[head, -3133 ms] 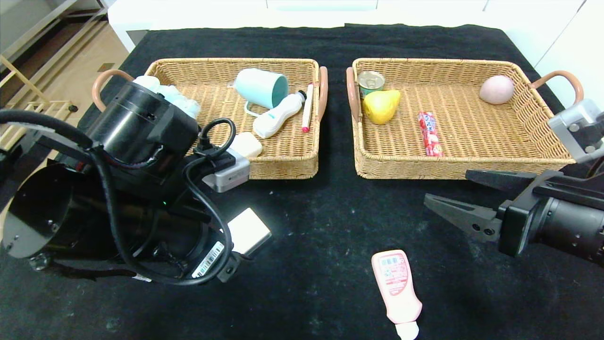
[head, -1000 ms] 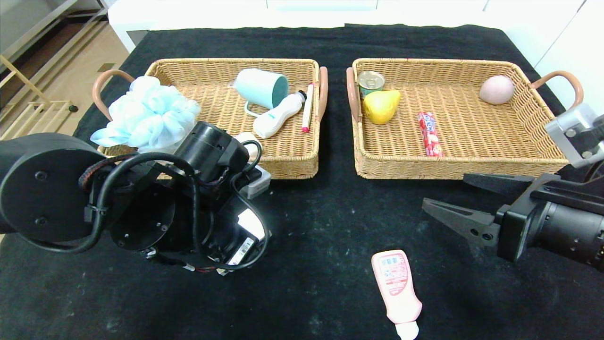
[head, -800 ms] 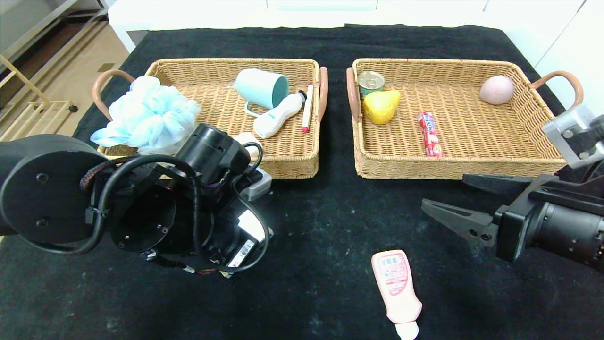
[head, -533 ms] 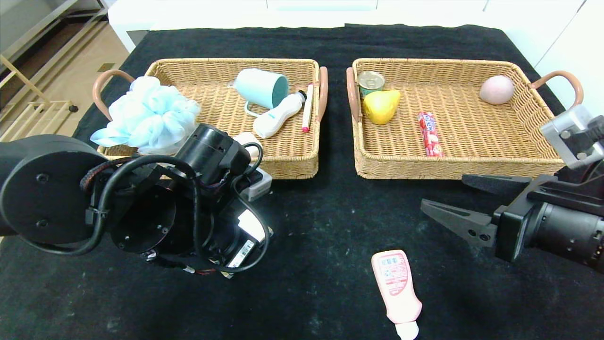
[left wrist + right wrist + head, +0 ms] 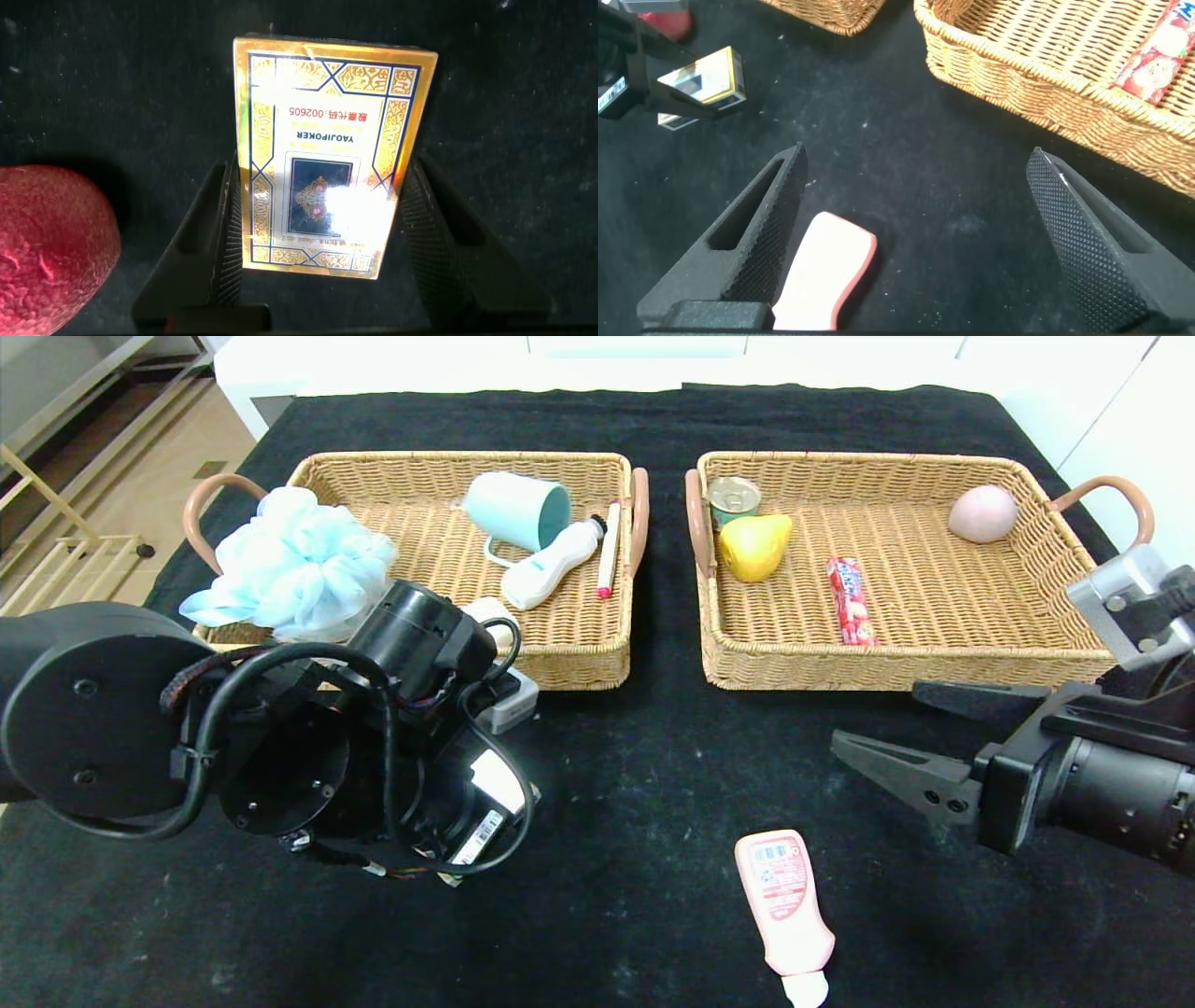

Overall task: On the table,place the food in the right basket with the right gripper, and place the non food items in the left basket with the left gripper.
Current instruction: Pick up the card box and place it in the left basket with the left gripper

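Note:
In the left wrist view my left gripper points down, its jaws pressed on both long sides of a gold-and-blue playing card box. A red fruit lies on the cloth beside it. In the head view my left arm hides the fruit and most of the box. My right gripper is open and empty, hovering in front of the right basket. A pink squeeze bottle lies below it, near one fingertip in the right wrist view.
The left basket holds a blue bath puff, a teal cup, a white bottle and a pen. The right basket holds a can, a yellow pear, a red candy pack and a pink ball.
My left arm has swung from the left basket down over the card box, uncovering the bath puff. Over the last second it barely moves. My right gripper drifts slightly left.

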Tool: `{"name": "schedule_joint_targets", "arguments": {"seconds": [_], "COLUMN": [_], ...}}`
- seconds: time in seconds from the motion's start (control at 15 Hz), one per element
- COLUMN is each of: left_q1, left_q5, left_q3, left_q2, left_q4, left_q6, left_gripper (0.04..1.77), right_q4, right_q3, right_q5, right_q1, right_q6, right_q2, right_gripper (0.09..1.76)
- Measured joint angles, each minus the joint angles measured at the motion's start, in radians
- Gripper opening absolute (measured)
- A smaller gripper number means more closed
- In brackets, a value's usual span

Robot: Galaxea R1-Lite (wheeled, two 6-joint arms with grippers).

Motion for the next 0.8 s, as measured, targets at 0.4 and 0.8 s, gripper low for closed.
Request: {"name": "schedule_joint_targets", "arguments": {"seconds": [0.4,0.8], "left_q1": [-0.015,-0.004], "left_q5": [0.000,0.002], "left_q3": [-0.009,-0.069], "left_q2": [-0.076,-0.122], "left_q4": [0.001,-0.158], "left_q6": [-0.010,-0.038], "left_gripper": [1.03,1.03], "right_q4": [-0.001,-0.001], "right_q3": [0.002,0.003], "right_q5": [0.001,0.000], "right_q1": [0.002,0.002], "right_q6": [0.000,0.000], "right_q2": [0.003,0.008], "right_gripper": [1.71,1.71]}}
